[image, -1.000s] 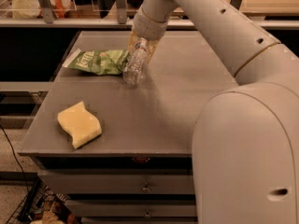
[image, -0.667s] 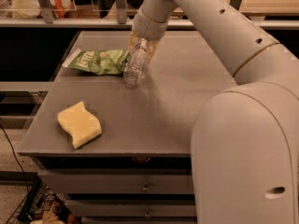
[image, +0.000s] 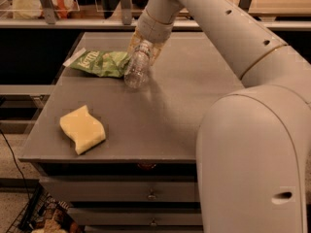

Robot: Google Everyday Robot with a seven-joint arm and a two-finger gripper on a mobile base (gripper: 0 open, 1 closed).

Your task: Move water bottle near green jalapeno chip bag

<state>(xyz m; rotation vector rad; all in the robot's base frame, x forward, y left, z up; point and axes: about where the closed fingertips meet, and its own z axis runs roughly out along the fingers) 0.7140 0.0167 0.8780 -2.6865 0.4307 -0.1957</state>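
My claw [image: 146,48], over the far left of the table [image: 189,110], is letting go of the water bottle [image: 137,68] at its upper end, tilted, base at or just above the tabletop, just beside the green jalapeno chip bag [image: 99,63]. Placement looks nearly done; the release is under way. One bottle, one bag, one yellow sponge [image: 82,129]

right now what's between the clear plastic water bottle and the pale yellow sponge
Nothing but bare grey tabletop, as the camera view shows. The gripper is releasing the clear ribbed plastic water bottle at its upper end.
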